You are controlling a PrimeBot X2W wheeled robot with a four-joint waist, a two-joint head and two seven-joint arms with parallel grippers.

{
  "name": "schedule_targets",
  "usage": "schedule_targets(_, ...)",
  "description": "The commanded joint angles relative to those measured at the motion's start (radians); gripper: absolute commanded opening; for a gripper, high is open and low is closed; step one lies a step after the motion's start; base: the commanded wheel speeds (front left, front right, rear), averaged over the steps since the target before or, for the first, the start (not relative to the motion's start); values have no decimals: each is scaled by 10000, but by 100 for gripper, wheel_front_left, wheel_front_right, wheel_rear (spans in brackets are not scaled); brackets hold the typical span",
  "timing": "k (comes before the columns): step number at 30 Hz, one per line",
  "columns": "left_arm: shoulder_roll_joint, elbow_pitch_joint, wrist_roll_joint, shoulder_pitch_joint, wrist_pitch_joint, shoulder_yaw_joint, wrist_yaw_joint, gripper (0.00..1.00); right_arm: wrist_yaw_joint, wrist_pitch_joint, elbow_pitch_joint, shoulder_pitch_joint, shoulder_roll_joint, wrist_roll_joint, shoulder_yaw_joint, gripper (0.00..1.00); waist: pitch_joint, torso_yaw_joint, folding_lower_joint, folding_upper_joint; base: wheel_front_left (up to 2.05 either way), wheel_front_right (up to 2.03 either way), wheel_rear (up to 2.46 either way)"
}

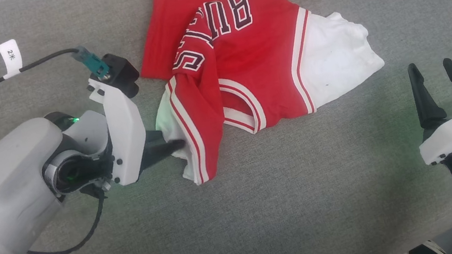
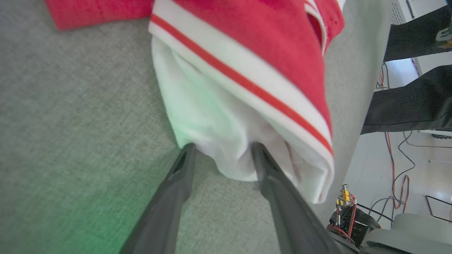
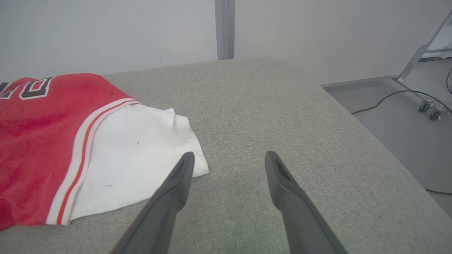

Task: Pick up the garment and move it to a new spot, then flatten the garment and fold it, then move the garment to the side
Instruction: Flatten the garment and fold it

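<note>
Ahead of the fingers, across the grey surface (image 1: 265, 210): the garment (image 1: 252, 64), crumpled, long axis running from the left gripper (image 1: 170, 140) toward the right gripper (image 1: 430, 66). Touches the left's spread fingertips with a white fold; stops short of the right's, also spread. Looks red, lining exposed, striped trim, black lettering.

The garment (image 1: 261, 63) hides part of its own lettering and, seemingly, the jaws' ends of the left gripper (image 1: 170, 140).
</note>
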Motion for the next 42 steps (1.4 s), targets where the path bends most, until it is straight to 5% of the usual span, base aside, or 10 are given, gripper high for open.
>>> schedule_targets(1, -70, 233, 6, -30, -80, -21, -11, 40, 1, -88, 25, -125, 31, 46, -14, 100, 37, -24, 0, 0, 0, 0, 0)
schedule_targets(3, -99, 537, 263, -116, -192, -55, -11, 0, 1, -103, 67, -114, 30, 23, -30, 100, 42, -12, 0, 0, 0, 0, 0)
schedule_targets(13, -75, 834, 146, -184, -961, 183, -11, 0, 1, 68, 3, -47, -127, -134, -116, 100, -291, 492, 0, 0, 0, 0, 0)
schedule_targets(21, 1081, 1204, 338, -69, -1617, 403, 7, 0, 1, 322, -178, 121, -279, -188, -96, 100, -688, 921, 0, 0, 0, 0, 0)
schedule_targets(28, 1801, 2243, 1359, 293, -2214, 113, 703, 0, 1, 570, -429, 277, -508, -217, -25, 100, -745, 1066, 0, 0, 0, 0, 0)
schedule_targets(35, 1360, 3316, 1644, 689, -3269, 117, 734, 0, 1, 1052, -961, 340, -894, -252, 146, 100, -718, 1170, 0, 0, 0, 0, 0)
schedule_targets(38, 1109, 3695, 1897, 750, -3845, 125, 677, 38, 1, 1302, -1220, 403, -1156, -257, 490, 100, -815, 1273, 0, 0, 0, 0, 0)
schedule_targets(39, 1059, 3795, 1936, 806, -4057, 134, 645, 86, 1, 1381, -1299, 425, -1274, -252, 606, 100, -869, 1312, 0, 0, 0, 0, 0)
schedule_targets(40, 1027, 3882, 1976, 870, -4319, 126, 618, 100, 1, 1491, -1368, 446, -1429, -247, 745, 100, -939, 1360, 0, 0, 0, 0, 0)
schedule_targets(42, 973, 3950, 2175, 939, -5008, 172, 596, 100, 1, 1710, -1512, 479, -1802, -210, 1132, 100, -1064, 1499, 0, 0, 0, 0, 0)
